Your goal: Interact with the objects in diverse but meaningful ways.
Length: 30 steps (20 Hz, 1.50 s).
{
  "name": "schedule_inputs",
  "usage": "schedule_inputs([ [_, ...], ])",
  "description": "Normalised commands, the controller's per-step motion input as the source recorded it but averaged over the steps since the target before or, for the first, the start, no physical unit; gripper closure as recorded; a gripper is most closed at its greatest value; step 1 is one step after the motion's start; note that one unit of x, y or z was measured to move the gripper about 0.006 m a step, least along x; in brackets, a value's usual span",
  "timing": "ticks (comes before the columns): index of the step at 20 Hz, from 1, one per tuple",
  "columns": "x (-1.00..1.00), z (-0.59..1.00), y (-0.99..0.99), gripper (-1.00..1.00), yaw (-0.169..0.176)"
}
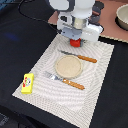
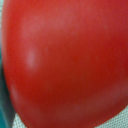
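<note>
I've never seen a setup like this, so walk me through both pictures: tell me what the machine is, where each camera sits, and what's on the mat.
The white machine is a robot arm; its gripper is lowered over a red tomato. The jaws have closed on it. The exterior view looks on from off the arm. The wrist view rides on the arm, so the tomato fills it. On the striped mat lie a round tan plate, a knife, a fork and a yellow box.

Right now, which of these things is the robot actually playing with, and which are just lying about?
In play:
red round tomato in the gripper

Lying about:
yellow rectangular box
round tan plate
wooden-handled fork
wooden-handled knife
striped white placemat
</note>
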Motion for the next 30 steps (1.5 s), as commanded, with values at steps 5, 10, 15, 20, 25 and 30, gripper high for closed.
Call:
schedule_inputs([
  [5, -0.1, 1.0, 0.0, 1.0, -0.091],
  [10, -0.18, 1.0, 0.0, 1.0, -0.07],
  [15, -0.28, 0.95, 0.02, 1.0, -0.051],
  [20, -0.46, 0.51, 0.3, 1.0, -0.015],
  [25, -0.67, 0.08, 0.63, 1.0, 0.001],
  [30, -0.75, 0.0, 0.7, 1.0, 0.005],
])
